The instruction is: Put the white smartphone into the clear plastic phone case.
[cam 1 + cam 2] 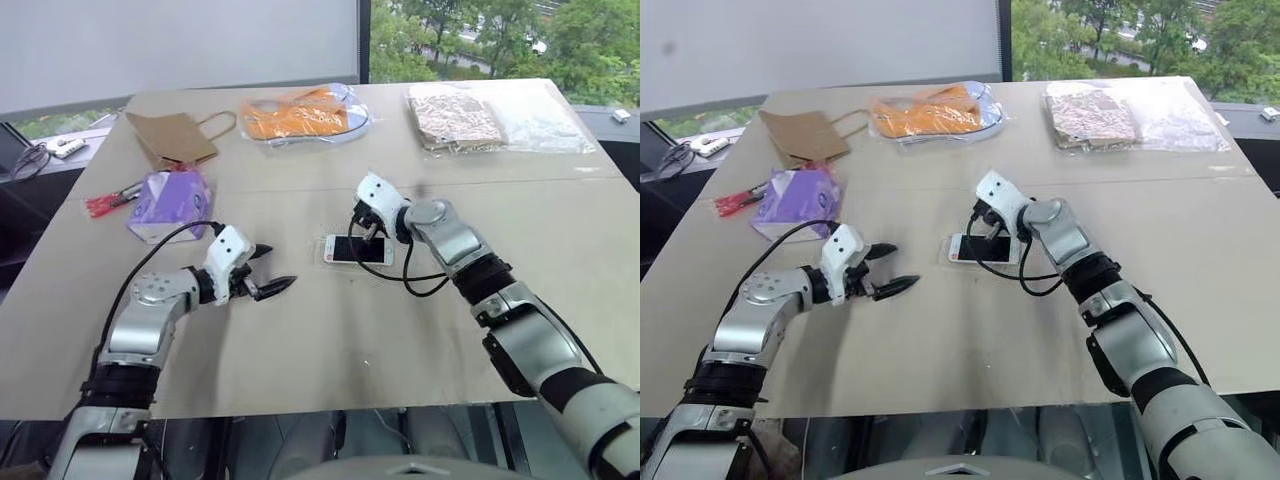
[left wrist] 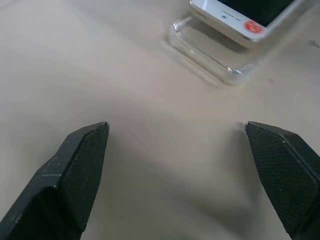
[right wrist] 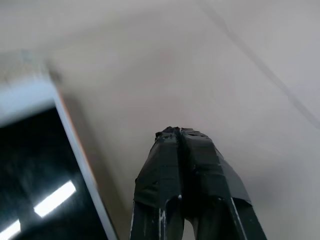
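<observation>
Bench [image 1: 330, 340] centre: phone [image 1: 358, 250] rests on case [image 2: 210, 55], long axis side-to-side; shut, empty right hand [image 1: 366, 228] at its far edge, wide-open left hand [image 1: 268, 270] near.

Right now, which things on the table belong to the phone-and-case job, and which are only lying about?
For the job:
- white smartphone
- clear plastic phone case, under the phone

Lying about:
- brown paper bag
- bag with orange contents
- purple bag
- red-handled tool
- two clear bags, far right

Silver arms, white wrists, black cables; black claw [image 1: 272, 268] fingers.
</observation>
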Controlling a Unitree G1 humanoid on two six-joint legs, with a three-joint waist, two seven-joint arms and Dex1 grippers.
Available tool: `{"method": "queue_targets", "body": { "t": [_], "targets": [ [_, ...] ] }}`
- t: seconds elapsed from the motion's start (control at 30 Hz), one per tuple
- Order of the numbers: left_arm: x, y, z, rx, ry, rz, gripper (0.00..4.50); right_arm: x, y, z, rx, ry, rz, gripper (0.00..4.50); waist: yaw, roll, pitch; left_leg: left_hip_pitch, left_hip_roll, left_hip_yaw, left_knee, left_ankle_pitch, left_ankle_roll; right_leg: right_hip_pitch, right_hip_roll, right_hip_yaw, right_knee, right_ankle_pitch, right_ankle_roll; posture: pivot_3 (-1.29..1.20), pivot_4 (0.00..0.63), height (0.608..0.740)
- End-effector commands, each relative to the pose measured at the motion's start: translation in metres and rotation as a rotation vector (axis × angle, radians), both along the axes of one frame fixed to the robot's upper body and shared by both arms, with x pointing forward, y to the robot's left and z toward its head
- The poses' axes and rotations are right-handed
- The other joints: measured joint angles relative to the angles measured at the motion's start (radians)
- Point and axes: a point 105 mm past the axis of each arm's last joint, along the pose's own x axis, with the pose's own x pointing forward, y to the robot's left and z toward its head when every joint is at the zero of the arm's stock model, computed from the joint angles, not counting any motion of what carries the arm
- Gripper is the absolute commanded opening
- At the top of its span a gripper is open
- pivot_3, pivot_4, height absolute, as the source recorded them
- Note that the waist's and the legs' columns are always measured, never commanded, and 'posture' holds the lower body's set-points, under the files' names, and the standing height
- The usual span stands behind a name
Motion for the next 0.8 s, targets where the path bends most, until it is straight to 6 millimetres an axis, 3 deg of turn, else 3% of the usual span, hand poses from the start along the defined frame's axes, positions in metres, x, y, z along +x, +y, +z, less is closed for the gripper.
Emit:
{"method": "queue_targets", "body": {
  "t": [0.03, 0.23, 0.4, 0.63, 0.8],
  "targets": [
    [0.017, -0.005, 0.015, 0.023, -0.09, 0.041, 4.5, -0.008, 0.011, 0.015, 0.003, -0.048, 0.09, 0.08, 0.0, 0.0, 0.0, 0.0, 0.0, 0.0, 0.001, 0.0, 0.0, 0.0, 0.0, 0.0, 0.0, 0.0, 0.0, 0.0, 0.15, 0.74],
    [0.032, -0.015, 0.014, 0.077, -0.111, 0.048, 4.5, -0.016, 0.009, 0.011, -0.012, -0.035, 0.117, 0.08, -0.001, 0.0, 0.0, 0.0, 0.0, 0.0, 0.001, 0.0, 0.0, 0.0, 0.0, 0.0, 0.001, 0.0, 0.0, 0.0, 0.15, 0.74],
    [0.033, -0.002, 0.007, 0.11, -0.085, 0.08, 4.5, -0.024, 0.01, 0.01, -0.032, -0.035, 0.148, 0.08, -0.002, 0.0, 0.0, 0.0, 0.0, 0.0, 0.001, 0.0, 0.0, 0.0, 0.0, 0.0, 0.001, 0.0, 0.0, 0.0, 0.15, 0.74],
    [0.018, -0.02, 0.003, 0.047, -0.053, -0.014, 4.5, -0.025, 0.005, 0.008, -0.065, -0.057, 0.137, 0.08, -0.002, 0.0, 0.0, 0.0, 0.0, 0.0, 0.002, 0.0, 0.0, 0.0, 0.0, 0.0, 0.001, 0.0, 0.0, 0.0, 0.15, 0.74],
    [0.009, -0.028, 0.004, 0.023, -0.045, -0.049, 4.5, -0.02, -0.003, 0.018, -0.059, -0.124, 0.115, 0.08, 0.002, 0.0, 0.0, 0.0, 0.0, 0.0, 0.002, 0.0, 0.0, 0.0, 0.0, 0.0, 0.001, 0.0, 0.0, 0.0, 0.15, 0.74]
  ]
}}
